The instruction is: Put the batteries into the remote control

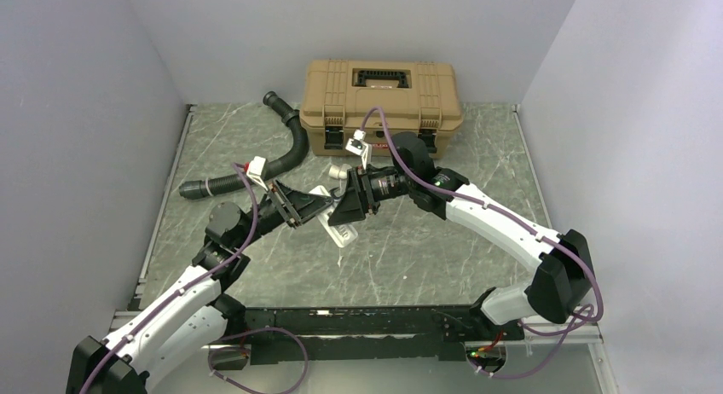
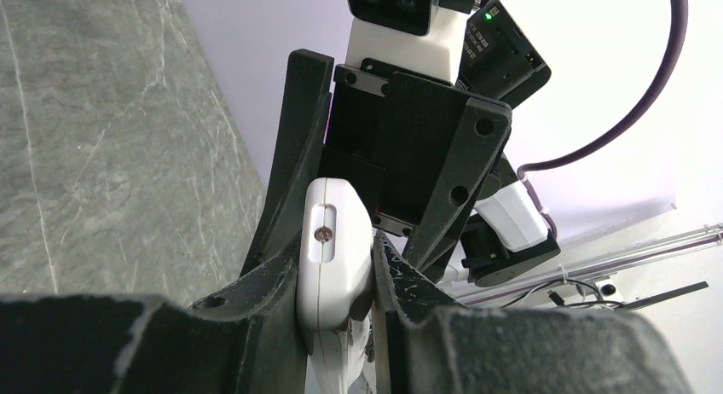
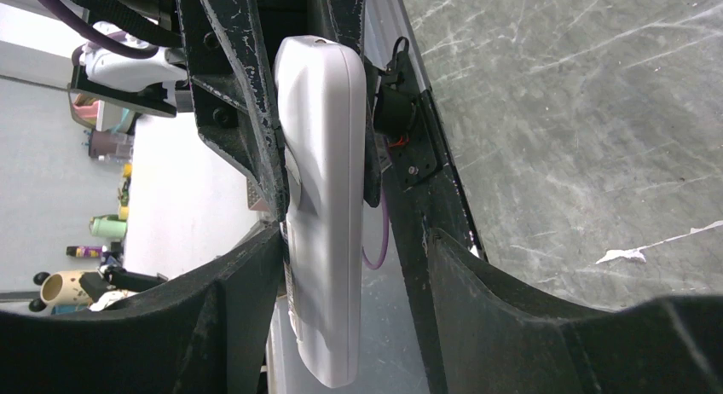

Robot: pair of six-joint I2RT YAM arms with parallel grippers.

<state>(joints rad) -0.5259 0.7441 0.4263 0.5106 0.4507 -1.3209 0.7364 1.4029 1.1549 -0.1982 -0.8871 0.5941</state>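
The remote control (image 2: pixel 328 257) is a slim white handset held off the table between the two arms. My left gripper (image 2: pixel 337 283) is shut on one end of it, both pads pressed to its sides. My right gripper (image 3: pixel 351 240) stands open around the other end of the remote control (image 3: pixel 322 198); one finger (image 3: pixel 247 266) rests against it, the other (image 3: pixel 460 275) stands apart with a gap. From above, the remote control (image 1: pixel 338 228) hangs tilted below the two meeting grippers. No batteries show in any view.
A tan toolbox (image 1: pixel 381 100) stands at the back of the table. A black corrugated hose (image 1: pixel 286 151) curves at the back left. A stubby white cylinder (image 1: pixel 341 170) lies in front of the toolbox, just behind the grippers.
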